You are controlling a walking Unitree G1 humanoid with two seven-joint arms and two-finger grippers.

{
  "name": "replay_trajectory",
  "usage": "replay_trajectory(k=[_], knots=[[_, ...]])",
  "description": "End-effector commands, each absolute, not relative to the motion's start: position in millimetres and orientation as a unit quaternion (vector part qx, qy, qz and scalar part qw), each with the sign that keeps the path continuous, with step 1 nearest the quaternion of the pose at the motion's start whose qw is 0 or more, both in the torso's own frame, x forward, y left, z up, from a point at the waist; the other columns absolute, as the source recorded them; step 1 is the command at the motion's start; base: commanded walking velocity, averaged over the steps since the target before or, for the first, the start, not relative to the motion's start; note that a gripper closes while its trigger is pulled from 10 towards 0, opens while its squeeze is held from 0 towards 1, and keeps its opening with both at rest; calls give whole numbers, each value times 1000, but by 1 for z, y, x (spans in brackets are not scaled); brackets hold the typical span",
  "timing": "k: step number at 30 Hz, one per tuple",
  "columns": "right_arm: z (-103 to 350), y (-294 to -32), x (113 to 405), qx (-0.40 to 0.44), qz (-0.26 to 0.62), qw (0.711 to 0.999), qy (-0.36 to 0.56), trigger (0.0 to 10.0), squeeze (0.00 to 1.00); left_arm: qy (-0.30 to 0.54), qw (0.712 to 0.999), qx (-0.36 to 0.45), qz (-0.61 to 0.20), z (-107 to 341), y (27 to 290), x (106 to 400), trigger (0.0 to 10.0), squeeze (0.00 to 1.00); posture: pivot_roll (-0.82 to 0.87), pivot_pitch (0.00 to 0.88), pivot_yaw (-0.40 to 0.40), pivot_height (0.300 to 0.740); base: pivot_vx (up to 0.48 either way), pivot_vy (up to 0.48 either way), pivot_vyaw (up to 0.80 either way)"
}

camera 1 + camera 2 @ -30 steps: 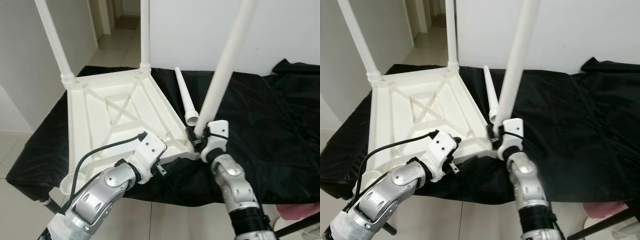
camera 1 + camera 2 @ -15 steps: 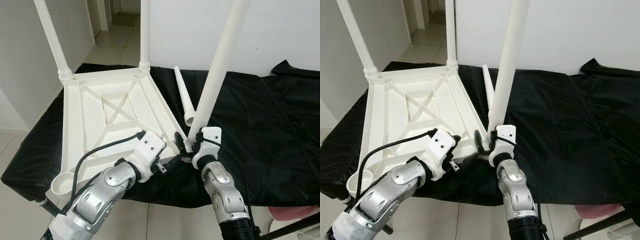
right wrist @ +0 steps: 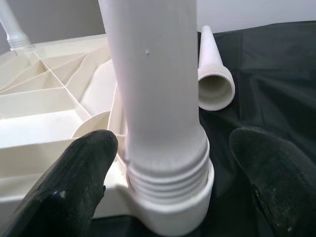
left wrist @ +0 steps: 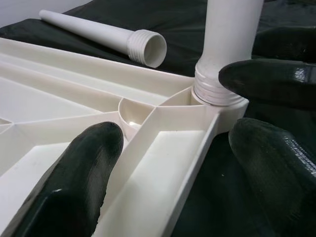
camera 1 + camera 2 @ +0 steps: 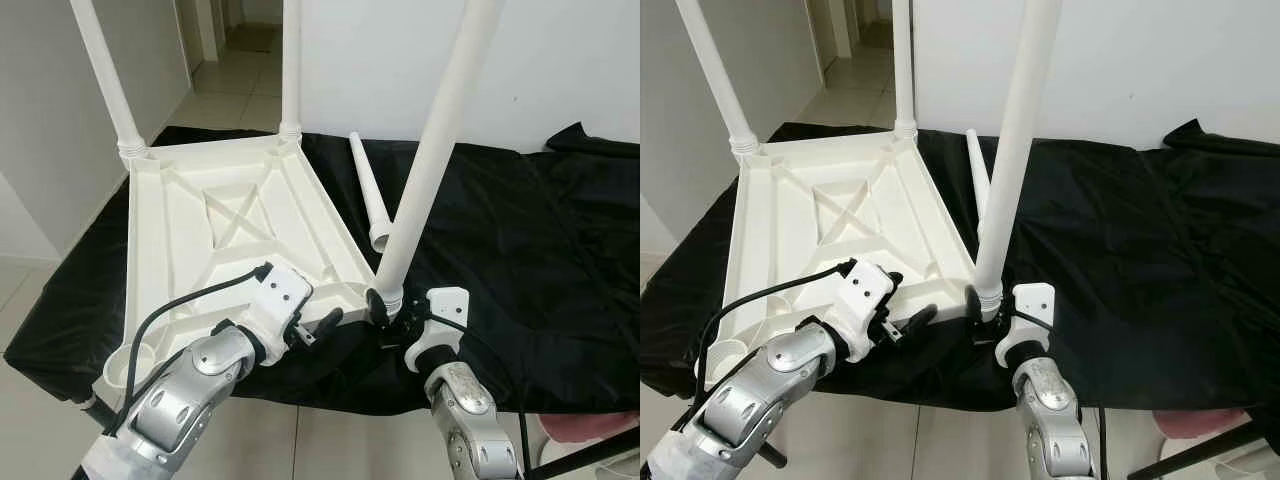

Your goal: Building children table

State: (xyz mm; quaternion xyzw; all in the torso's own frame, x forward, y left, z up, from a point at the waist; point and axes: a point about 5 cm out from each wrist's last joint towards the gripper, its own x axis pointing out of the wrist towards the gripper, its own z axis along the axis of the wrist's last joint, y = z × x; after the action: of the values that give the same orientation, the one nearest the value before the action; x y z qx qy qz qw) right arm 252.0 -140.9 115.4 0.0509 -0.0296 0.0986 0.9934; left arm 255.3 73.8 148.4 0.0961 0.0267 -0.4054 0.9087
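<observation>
Black cloth [image 5: 520, 250] over a low platform, white wall behind, tiled floor running off to a doorway at the far left.

On the cloth, upside down: white plastic tabletop [image 5: 215, 235], ribbed underside up, cross brace in the middle. Two legs upright in the far corners, far left leg [image 5: 105, 80] and far middle leg [image 5: 291, 65], both seated in their sockets. Third leg [image 5: 430, 160] standing in the near right corner socket [image 4: 217, 106], leaning a little to the right; threaded collar sitting on the socket rim with a few ridges showing above it, so probably started but not screwed fully home. Fourth leg [image 5: 368, 195] lying loose on the cloth just beyond that corner, threaded open end toward the robot. Near left corner socket [image 5: 130, 365] bare.

Right gripper [image 5: 385, 312] down at the base of the third leg, fingers [image 3: 86, 163] spread wide to either side of the collar, apart from it, gripping nothing. Left gripper [image 5: 325, 322] at the near edge of the tabletop beside the same corner, fingers [image 4: 94, 148] open too, one over the ribbed underside and one off the edge, clamped on nothing.

By the look of it, three of four legs placed; tightening of the third and fitting of the fourth into the near left corner left to do, then turning upright.
</observation>
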Motion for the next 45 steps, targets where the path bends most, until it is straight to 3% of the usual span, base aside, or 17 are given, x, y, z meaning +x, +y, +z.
replay_trajectory(k=[1, 13, 24, 36, 41, 45], knots=[[110, -146, 244, 49, 98, 994, -23, 10000, 0, 35, 905, 97, -413, 144, 75, 251, 10000, 0, -4, 0, 10, 740, 0, 0, 0], [96, -175, 219, 2, 82, 997, 6, 10000, 0, 48, 887, 115, -444, 136, 79, 238, 10000, 0, -7, 0, 33, 740, 0, 0, 0], [94, -184, 220, 6, 15, 1000, 10, 10000, 0, 60, 871, 149, -464, 129, 76, 241, 10000, 0, -35, 0, 61, 740, 0, 0, 0], [102, -172, 238, 35, -17, 999, -4, 10000, 0, 76, 894, 196, -395, 121, 84, 270, 10000, 0, -29, 1, 46, 740, 0, 0, 0], [105, -152, 258, 64, 5, 998, -3, 10000, 0, 92, 909, 216, -346, 117, 95, 285, 10000, 0, -16, 15, 35, 740, 0, 0, 0], [106, -150, 260, 65, 7, 998, -5, 10000, 0, 95, 910, 218, -340, 116, 96, 286, 10000, 0, -14, 19, 34, 740, 0, 0, 0]])
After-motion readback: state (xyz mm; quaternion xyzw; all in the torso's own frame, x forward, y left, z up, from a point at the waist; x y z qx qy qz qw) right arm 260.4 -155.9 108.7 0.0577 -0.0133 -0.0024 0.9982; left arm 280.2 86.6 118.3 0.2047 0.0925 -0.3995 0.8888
